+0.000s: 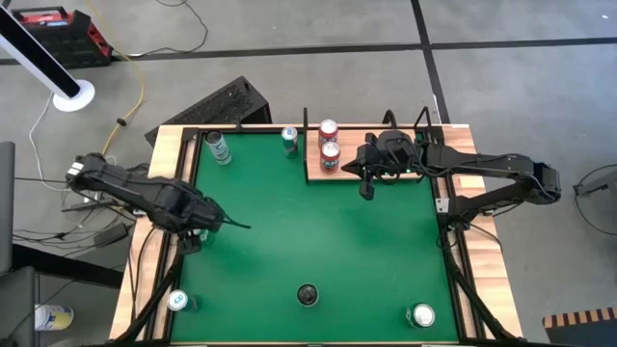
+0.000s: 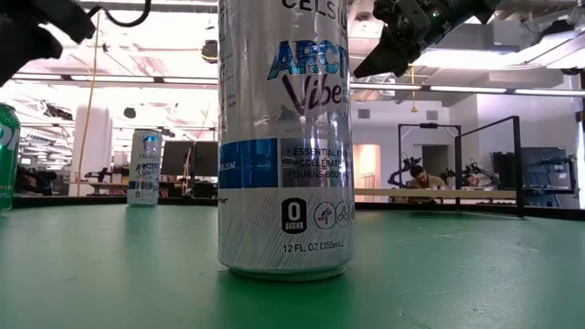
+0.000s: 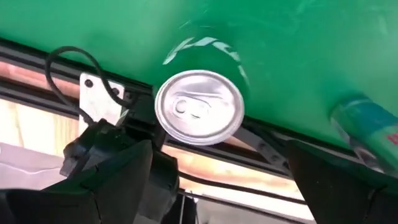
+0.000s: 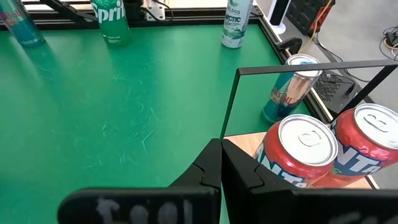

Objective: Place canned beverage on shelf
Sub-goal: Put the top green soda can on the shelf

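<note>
You get even overhead light on the green table [image 1: 308, 231], with soft, faint shadows. In the low view, bright ceiling strips blow out the room behind the near can [image 2: 284, 137]. The left wrist view shows glare on a can top [image 3: 199, 107]

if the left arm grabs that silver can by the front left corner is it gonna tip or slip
Probably slippery: the silver can has a smooth, shiny metal wall. It stands upright and looks tall for its base, so a high sideways nudge could tip it. Its tab appears unopened, so it is likely full and fairly heavy. The left end effector hangs open above the green can behind it.
</note>
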Controlling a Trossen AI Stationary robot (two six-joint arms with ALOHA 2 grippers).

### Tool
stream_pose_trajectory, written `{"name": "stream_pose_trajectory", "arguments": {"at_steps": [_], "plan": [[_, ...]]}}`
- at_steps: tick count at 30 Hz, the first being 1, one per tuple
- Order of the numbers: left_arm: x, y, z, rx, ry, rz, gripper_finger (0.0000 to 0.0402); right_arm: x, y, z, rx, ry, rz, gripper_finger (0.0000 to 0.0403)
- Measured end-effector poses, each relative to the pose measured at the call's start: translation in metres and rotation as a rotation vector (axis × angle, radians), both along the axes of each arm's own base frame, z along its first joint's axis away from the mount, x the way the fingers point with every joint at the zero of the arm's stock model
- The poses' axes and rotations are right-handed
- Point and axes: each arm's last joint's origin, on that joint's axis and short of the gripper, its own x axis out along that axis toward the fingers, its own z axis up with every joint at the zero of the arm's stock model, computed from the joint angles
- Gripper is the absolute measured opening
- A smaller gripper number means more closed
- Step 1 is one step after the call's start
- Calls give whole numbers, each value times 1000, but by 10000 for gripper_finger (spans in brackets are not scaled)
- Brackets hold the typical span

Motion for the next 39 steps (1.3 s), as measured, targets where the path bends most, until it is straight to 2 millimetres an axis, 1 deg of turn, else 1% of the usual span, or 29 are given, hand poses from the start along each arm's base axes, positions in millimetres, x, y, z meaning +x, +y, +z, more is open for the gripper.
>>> {"name": "stream_pose_trajectory", "arguments": {"at_steps": [5,10,19,25,30,36,39], "plan": [[-4,3,-5,46,-33,-26,355,0,0,0,0,0,0,27],[-6,4,-14,63,-5,-60,355,0,0,0,0,-1,1,27],[0,2,-35,49,-37,-98,355,0,-2,0,0,-1,-6,27],[-2,2,-41,52,-15,-99,355,0,-2,0,0,-1,-7,27],[0,2,-51,41,-37,-98,355,0,-2,0,1,-1,-7,27],[1,3,-53,48,-44,-94,354,-1,-1,0,5,4,-7,27],[1,5,-53,42,-41,-78,336,-1,-1,-1,16,7,-10,27]]}}
